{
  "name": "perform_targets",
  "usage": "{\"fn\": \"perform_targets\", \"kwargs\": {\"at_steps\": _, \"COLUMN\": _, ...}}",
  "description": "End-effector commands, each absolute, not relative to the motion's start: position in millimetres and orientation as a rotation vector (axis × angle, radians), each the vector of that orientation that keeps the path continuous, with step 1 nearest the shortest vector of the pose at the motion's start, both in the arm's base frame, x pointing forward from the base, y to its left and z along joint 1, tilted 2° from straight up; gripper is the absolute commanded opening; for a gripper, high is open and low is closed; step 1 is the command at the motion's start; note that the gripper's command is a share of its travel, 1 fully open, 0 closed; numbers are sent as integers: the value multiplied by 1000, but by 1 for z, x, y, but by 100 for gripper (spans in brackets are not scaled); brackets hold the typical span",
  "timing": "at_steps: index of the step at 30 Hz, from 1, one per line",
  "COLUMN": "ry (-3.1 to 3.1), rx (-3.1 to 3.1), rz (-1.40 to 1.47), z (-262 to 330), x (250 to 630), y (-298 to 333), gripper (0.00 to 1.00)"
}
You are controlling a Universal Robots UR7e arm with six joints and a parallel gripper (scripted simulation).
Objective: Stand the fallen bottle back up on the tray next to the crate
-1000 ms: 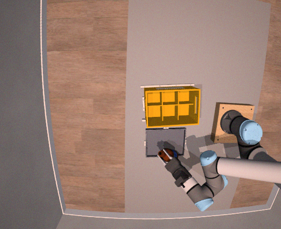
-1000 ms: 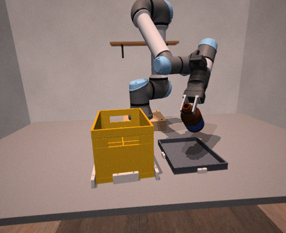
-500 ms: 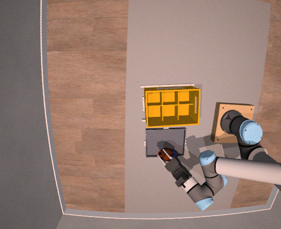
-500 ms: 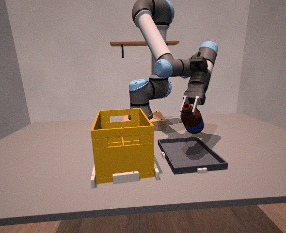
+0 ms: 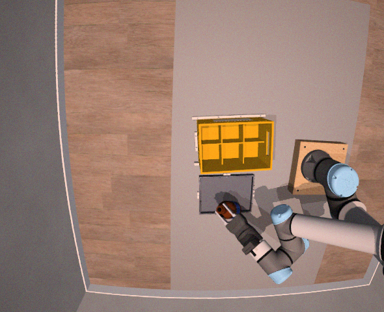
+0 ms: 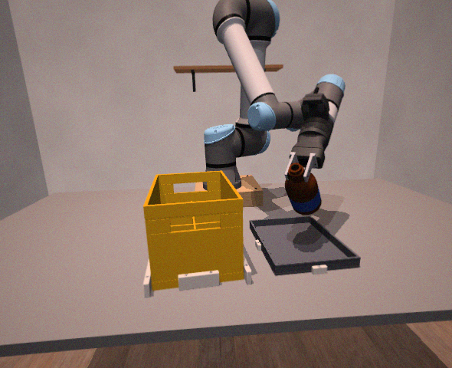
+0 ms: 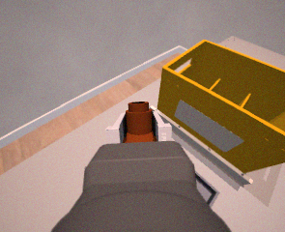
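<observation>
A brown bottle with a blue label hangs in the air above the dark grey tray, close to upright and slightly tilted, its base down. My gripper is shut on the bottle's neck, with the white fingers on either side of it. From above, the bottle is over the tray's near edge. In the wrist view the bottle's neck shows between my fingers; its body is hidden behind the gripper body.
The yellow crate with several compartments stands left of the tray, and shows from above and in the wrist view. The arm's wooden base block is behind the tray. White stops edge the crate and tray.
</observation>
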State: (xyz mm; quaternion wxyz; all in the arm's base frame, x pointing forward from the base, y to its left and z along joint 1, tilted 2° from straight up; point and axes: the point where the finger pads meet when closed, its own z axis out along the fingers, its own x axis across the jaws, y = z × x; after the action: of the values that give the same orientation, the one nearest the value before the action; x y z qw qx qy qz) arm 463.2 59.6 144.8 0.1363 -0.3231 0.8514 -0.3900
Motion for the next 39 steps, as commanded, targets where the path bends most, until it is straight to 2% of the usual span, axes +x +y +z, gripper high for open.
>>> {"fn": "perform_targets", "kwargs": {"at_steps": 1, "ry": 2437, "rx": -925, "rz": -1165, "z": 145, "x": 462, "y": 60, "gripper": 0}}
{"fn": "perform_targets", "kwargs": {"at_steps": 39, "ry": 2426, "rx": -915, "rz": -1179, "z": 147, "x": 462, "y": 59, "gripper": 0}}
